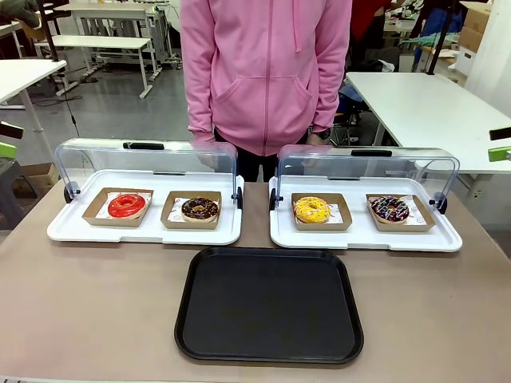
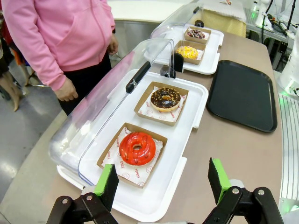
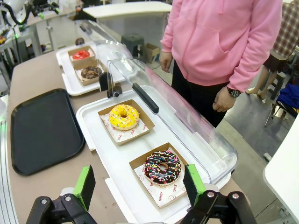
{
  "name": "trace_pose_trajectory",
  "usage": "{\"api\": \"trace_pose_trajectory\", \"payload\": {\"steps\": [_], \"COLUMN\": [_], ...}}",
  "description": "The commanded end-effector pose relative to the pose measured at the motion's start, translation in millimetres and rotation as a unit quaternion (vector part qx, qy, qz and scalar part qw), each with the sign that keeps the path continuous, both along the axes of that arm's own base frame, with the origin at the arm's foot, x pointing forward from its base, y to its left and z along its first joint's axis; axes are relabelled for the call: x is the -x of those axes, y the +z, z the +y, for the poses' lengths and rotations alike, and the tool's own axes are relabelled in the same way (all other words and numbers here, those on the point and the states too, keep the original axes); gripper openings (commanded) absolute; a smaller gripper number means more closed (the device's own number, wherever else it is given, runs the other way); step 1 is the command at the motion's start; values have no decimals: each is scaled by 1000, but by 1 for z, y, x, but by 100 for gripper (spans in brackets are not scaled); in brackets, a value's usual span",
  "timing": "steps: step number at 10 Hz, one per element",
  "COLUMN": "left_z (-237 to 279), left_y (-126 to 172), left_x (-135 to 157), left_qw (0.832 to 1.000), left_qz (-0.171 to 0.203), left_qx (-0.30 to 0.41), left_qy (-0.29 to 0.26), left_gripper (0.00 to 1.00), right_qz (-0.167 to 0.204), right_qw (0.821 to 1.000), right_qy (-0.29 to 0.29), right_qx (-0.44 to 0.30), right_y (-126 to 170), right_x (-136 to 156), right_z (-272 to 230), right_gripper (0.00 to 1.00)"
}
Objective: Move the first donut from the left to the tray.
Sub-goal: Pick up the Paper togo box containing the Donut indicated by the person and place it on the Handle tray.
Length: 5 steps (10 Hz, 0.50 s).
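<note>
Holding the left gripper (image 2: 163, 181) spread wide and empty, looking down at the donut (image 2: 137, 148) lying just ahead of the fingers, slightly toward the left pad, in its cardboard holder (image 2: 106, 158) on the white display tray (image 2: 159, 205). Being a ring, offering no long axis to align with. Leaving the black tray (image 2: 243, 93) farther ahead to the right. Holding the right gripper (image 3: 139, 183) likewise gaping, well apart from the donut, so favouring the left arm. Showing small red print on the liner (image 2: 140, 173), seemingly "yummy" and "smile".
</note>
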<state>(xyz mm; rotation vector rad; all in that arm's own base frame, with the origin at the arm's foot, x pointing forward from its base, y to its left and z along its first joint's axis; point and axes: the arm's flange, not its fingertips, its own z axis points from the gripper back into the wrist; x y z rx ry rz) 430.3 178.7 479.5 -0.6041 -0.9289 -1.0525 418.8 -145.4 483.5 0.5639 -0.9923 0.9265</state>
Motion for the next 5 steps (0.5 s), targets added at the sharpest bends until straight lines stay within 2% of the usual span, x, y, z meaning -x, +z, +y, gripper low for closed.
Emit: {"api": "trace_pose_trajectory", "payload": {"steps": [1,5], "left_z": [-1,-1], "left_y": [1,1], "left_x": [0,0], "left_qw": [1000,1000], "left_qz": [-8,-8], "left_qx": [8,8], "left_qy": [-3,-3], "left_gripper": [100,100], "right_qz": [-13,-13], "right_qw": [1000,1000], "right_qy": [0,0], "right_qx": [-9,-9], "right_y": [0,0], "right_x": [-2,-2], "right_z": [1,1], "right_gripper": [100,100]}}
